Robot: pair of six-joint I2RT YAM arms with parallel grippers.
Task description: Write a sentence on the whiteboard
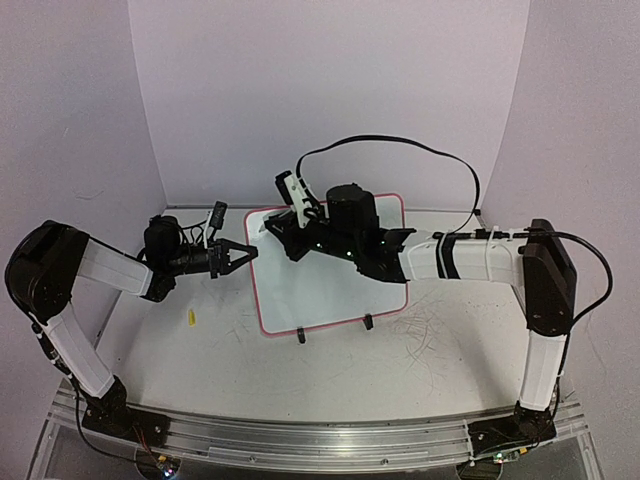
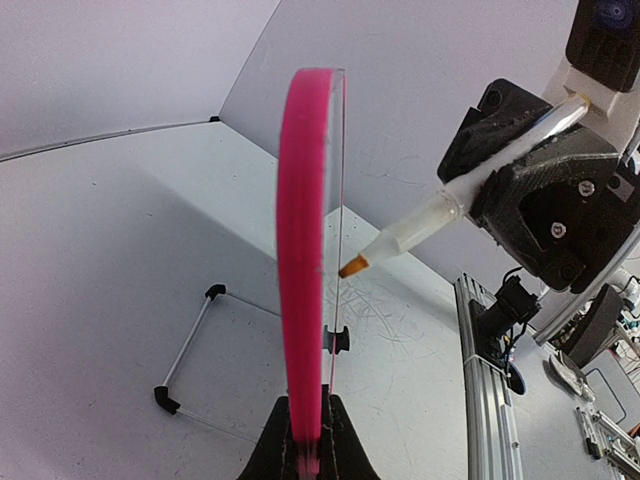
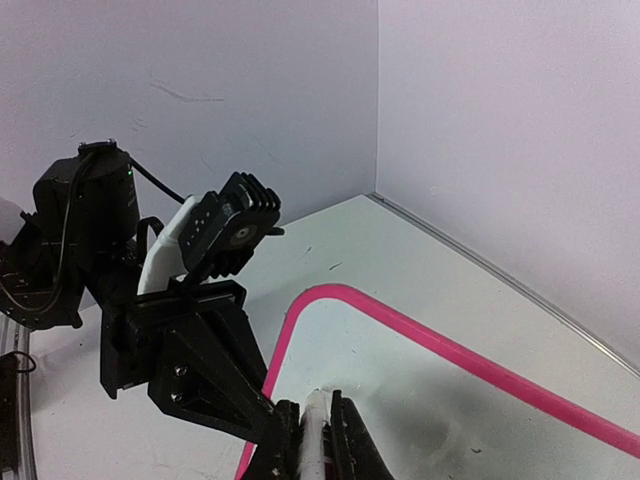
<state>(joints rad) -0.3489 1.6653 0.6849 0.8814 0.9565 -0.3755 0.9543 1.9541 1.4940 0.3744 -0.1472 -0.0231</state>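
The whiteboard [image 1: 335,285] stands upright on the table, white with a pink frame and two black clip feet [image 1: 301,336]. No yellow-green sentence shows on it. My left gripper [image 1: 250,251] is shut on the board's left frame edge; in the left wrist view the jaws [image 2: 305,445] pinch the pink frame [image 2: 303,250], seen edge-on. My right gripper [image 1: 285,232] is shut on a white marker [image 2: 430,222] over the board's upper left corner. The orange tip [image 2: 352,266] sits at the board face, and contact is unclear. In the right wrist view the marker [image 3: 315,430] stands between the fingers over the board [image 3: 430,370].
A small yellow cap [image 1: 190,318] lies on the table left of the board. Thin grey scratch marks [image 1: 430,330] cover the table right of it. A wire stand with black ends [image 2: 190,345] lies beside the board. A black cable [image 1: 400,145] loops above. Walls close three sides.
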